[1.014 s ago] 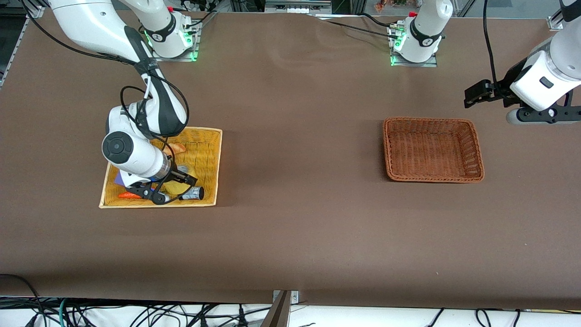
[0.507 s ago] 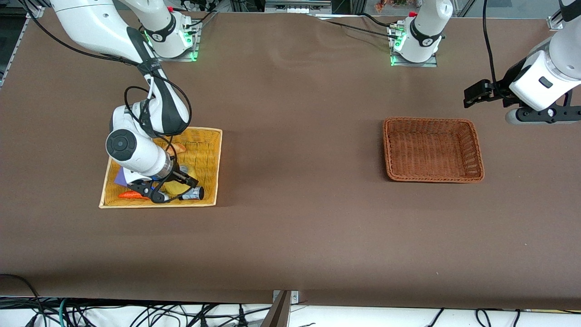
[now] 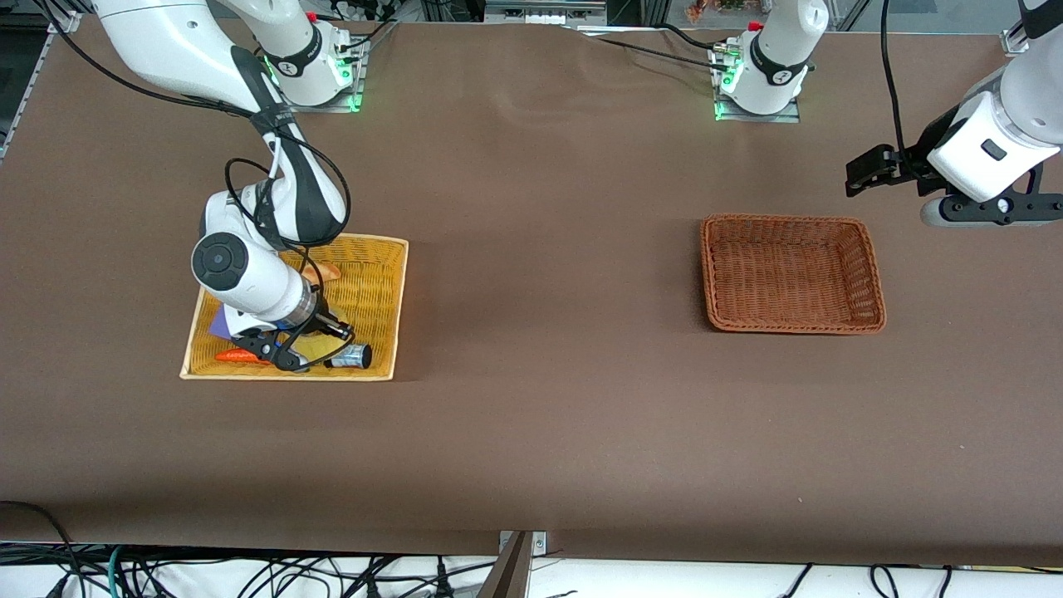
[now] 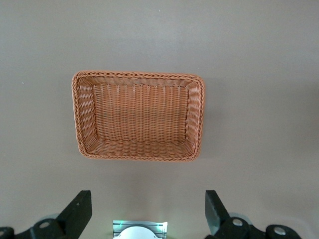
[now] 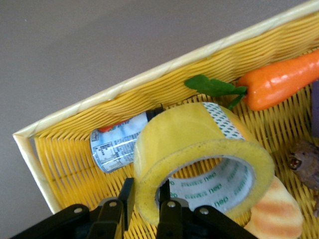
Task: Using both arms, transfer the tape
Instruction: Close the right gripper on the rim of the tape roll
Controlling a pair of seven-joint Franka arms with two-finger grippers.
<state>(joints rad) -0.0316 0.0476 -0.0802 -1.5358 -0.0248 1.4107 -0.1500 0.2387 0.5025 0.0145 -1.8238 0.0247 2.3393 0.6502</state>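
I have the right gripper (image 5: 144, 209) pinching the tape (image 5: 199, 159) wall inside the yellow basket (image 3: 378, 286), near the table's right-arm end. Slip risk: narrow bite. The left gripper (image 4: 144, 211) waits spread.

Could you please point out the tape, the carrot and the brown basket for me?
tape (image 5: 199, 134): right wrist view, on its yellow outer band.
carrot (image 5: 279, 85): right wrist view, on its orange body.
brown basket (image 4: 79, 114): left wrist view, on its woven side wall.

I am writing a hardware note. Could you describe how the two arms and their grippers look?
Both arms are glossy white with black joint sections and loose black cables; green lights glow at their bases. The right gripper and the left gripper are black, with two flat fingers each.
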